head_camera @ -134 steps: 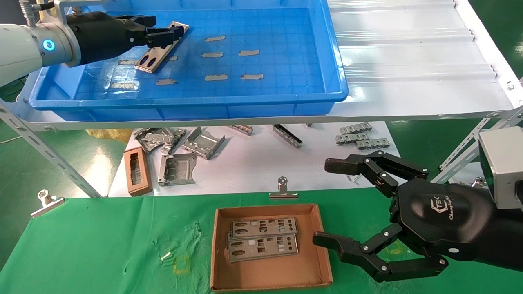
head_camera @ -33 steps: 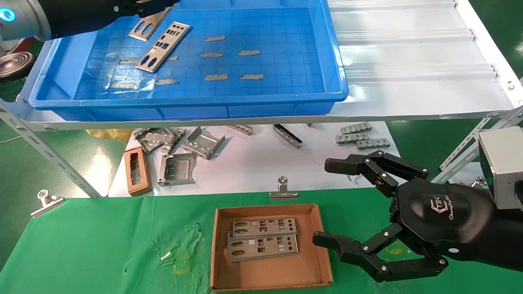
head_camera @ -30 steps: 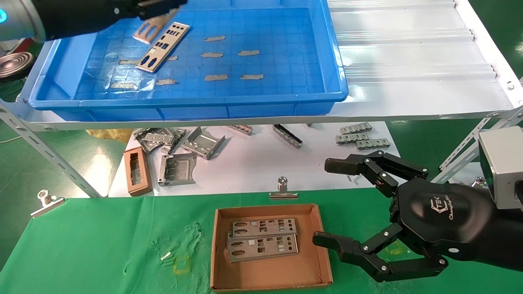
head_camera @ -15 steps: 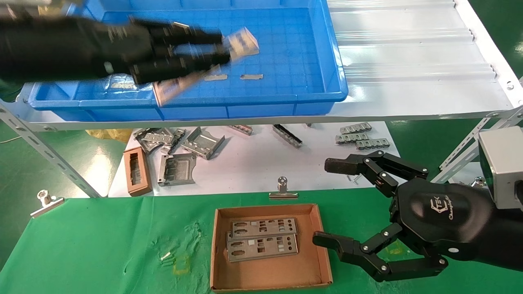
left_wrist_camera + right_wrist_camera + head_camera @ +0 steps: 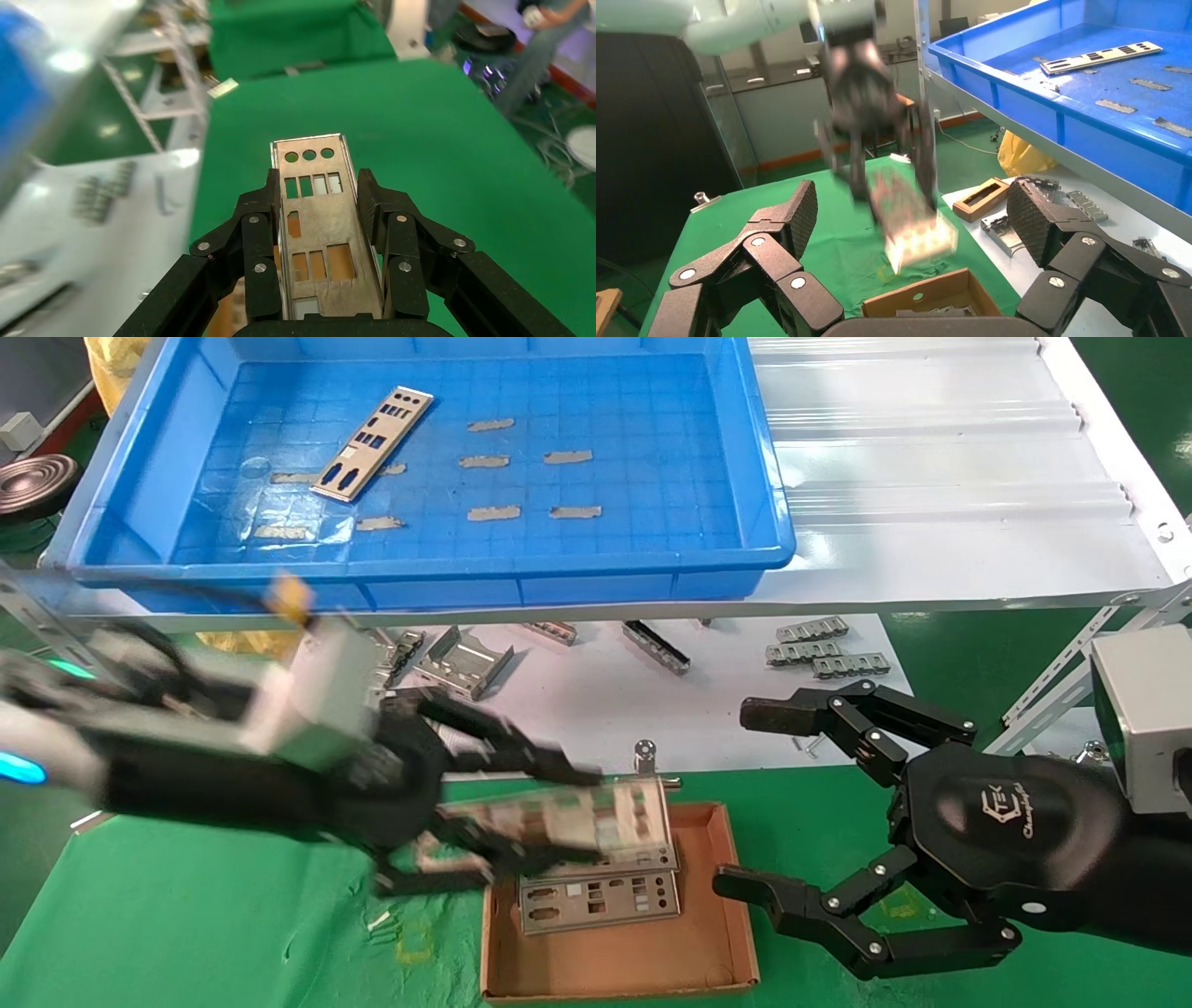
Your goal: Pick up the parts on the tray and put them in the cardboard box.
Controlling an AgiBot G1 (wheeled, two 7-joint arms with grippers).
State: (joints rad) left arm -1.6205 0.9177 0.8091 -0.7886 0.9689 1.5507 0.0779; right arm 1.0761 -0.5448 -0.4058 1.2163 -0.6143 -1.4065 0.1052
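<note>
The left gripper [image 5: 521, 812] is pinched on a thin silver-grey metal plate punched with round and rectangular cutouts [image 5: 316, 225], its two black fingers [image 5: 261, 232] pressed against the plate's long edges, as the left wrist view shows plainly. In the head view that carried plate [image 5: 577, 822] hangs over the far left part of the shallow brown cardboard box [image 5: 717, 933], above the silver plates already lying in it [image 5: 596, 901]; how high above them it sits cannot be read. By my reading the step in hand is the carry-and-place: the pick from the tray is done and the release is not. The next move would call for lowering the plate until it lies roughly flat inside the box walls, then spreading the fingers so it drops onto the stack rather than catching on the rim. One more punched silver plate [image 5: 372, 444] lies on the grid floor of the large bright-blue plastic tray [image 5: 764, 523], well apart from the claw, among short grey tape scraps [image 5: 489, 426], so another trip looks due. The right gripper [image 5: 736, 803] is parked just beside the box's right wall, jaws spread wide and holding nothing. Folded metal brackets [image 5: 461, 663] lie on the white surface below the tray.
</note>
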